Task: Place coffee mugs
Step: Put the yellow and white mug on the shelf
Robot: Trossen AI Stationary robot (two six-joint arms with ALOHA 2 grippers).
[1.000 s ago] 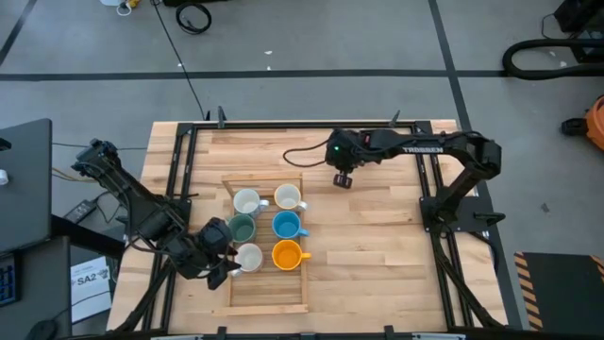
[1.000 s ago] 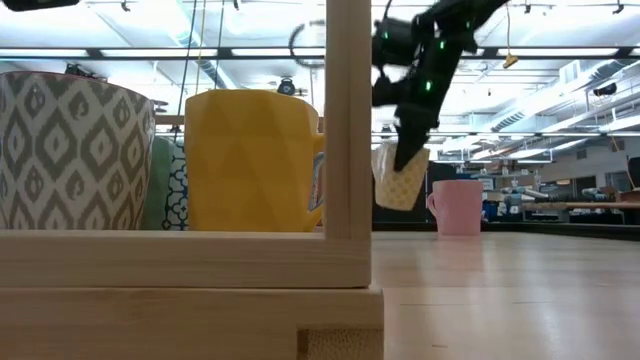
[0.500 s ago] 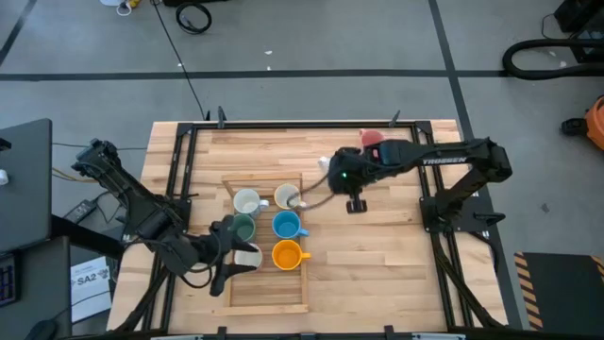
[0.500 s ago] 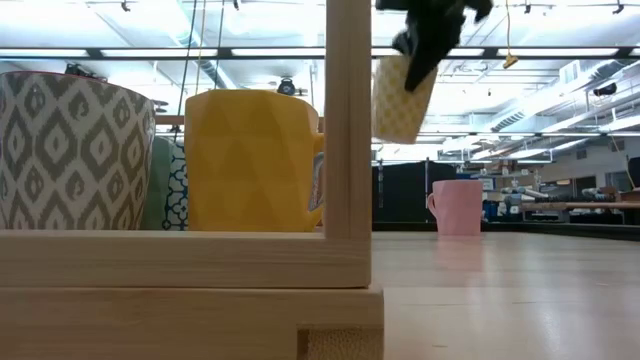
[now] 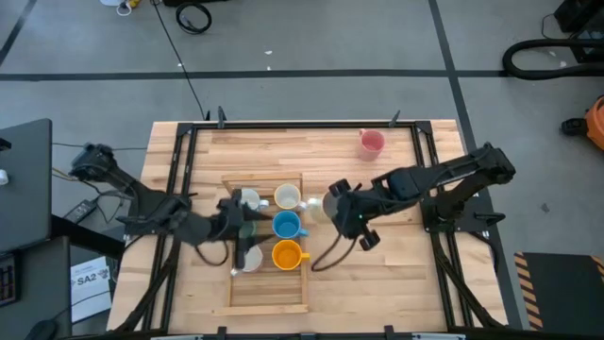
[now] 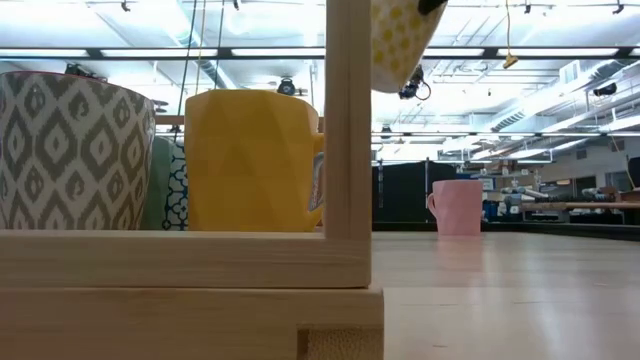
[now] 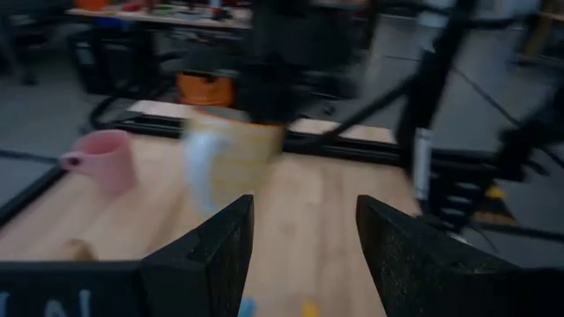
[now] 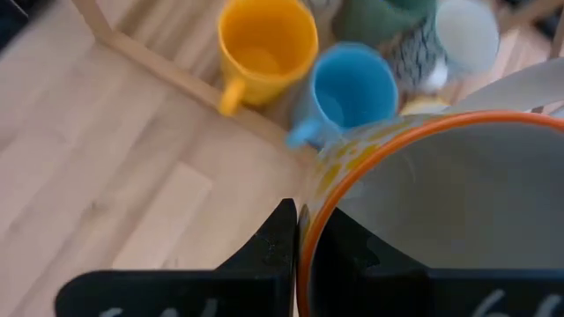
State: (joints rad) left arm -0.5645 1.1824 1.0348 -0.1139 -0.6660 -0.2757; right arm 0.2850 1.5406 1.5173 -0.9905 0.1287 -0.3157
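Since the earlier frame, the right end effector (image 5: 342, 210) has swung from the upper centre of the desk (image 5: 396, 260) down toward the frame's middle, beside the wooden tray (image 5: 267, 293). Its fingers are clamped on a yellow-dotted mug (image 8: 423, 211) with an orange rim, held in the air. The right arm reaches in high from the right edge. The left end effector (image 5: 238, 225), fingers apart, stretches over the tray's left side. A pink mug (image 5: 372, 142) stands upper right; blue mug (image 5: 286, 225) and orange mug (image 5: 286, 253) sit in the tray.
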